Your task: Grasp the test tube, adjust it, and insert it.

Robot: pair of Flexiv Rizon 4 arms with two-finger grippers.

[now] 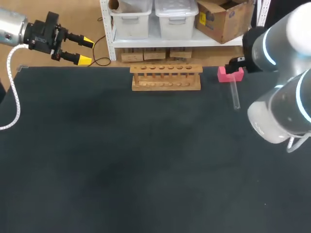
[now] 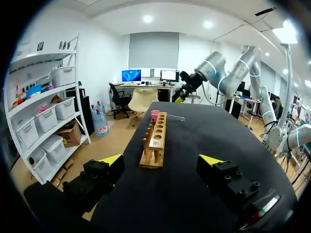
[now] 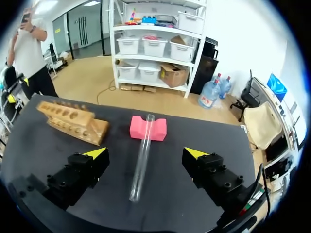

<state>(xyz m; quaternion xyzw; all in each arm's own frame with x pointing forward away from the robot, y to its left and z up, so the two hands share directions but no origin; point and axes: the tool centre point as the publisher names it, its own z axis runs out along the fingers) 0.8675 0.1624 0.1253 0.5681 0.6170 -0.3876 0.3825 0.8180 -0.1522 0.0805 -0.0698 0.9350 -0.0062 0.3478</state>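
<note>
Dark table point(image 1: 121, 160): test tube point(image 3: 142, 162) lies flat at upper right of the head view, one end on pink block point(image 3: 155, 128), right of wooden rack point(image 1: 166, 77). Right gripper point(image 3: 146, 153) hovers over it, fingers wide, tube between them, not touching. Left gripper point(image 1: 86, 50) also wide, upper left, arm level, well apart.

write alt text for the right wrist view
A clear test tube lies on the black table, its far end resting on a pink block, ahead of the open right gripper. A wooden rack stands beside the block.
</note>
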